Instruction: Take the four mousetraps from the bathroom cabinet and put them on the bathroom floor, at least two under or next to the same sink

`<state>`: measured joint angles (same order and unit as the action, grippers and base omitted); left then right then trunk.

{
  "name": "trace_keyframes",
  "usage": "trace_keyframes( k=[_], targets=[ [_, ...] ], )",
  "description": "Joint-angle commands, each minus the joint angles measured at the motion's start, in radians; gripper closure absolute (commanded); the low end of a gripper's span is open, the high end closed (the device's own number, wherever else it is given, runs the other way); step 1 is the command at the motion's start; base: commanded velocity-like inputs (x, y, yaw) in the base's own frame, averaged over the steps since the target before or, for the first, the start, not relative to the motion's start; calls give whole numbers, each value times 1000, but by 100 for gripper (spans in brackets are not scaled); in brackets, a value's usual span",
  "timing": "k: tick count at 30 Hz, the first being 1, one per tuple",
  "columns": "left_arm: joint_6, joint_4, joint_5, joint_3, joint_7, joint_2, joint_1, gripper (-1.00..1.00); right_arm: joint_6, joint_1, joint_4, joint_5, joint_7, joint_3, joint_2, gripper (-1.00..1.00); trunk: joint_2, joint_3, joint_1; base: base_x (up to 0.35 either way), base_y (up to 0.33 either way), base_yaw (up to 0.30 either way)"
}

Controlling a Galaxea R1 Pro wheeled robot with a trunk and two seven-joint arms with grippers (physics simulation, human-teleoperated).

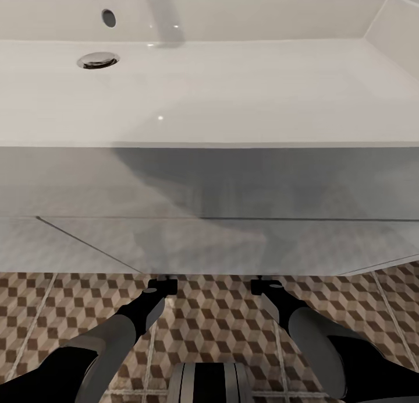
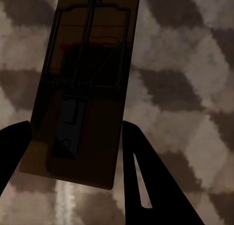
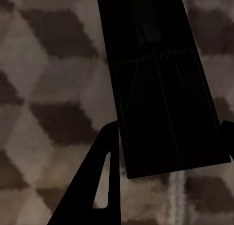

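Nearest the head camera, both arms reach toward the sink [image 1: 209, 88], in the frame's lower half. The left hand [image 2: 73, 152] grips one mousetrap [image 2: 83, 83]; the right hand [image 3: 168, 152] grips another mousetrap [image 3: 161, 83], both above the floor [image 1: 221, 315]. Lower gently, flat, beside the vanity. The head view hides the traps themselves.
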<state>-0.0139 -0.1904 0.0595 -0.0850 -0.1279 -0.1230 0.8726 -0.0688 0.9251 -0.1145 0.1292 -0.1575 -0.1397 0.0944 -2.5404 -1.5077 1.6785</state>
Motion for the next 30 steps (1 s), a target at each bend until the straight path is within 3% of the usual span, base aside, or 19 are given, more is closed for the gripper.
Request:
trace_keyframes(
  k=[1, 30],
  targets=[
    [-1, -1, 6, -9, -6, 0, 0, 100, -7, 0, -2, 9, -2, -8, 1, 100, 0, -1, 0, 3, 0, 0],
    [-3, 0, 11, -8, -6, 0, 0, 100, 32, 0, 60, 7, 1, -8, 5, 100, 0, -1, 0, 0, 0, 0]
  ],
)
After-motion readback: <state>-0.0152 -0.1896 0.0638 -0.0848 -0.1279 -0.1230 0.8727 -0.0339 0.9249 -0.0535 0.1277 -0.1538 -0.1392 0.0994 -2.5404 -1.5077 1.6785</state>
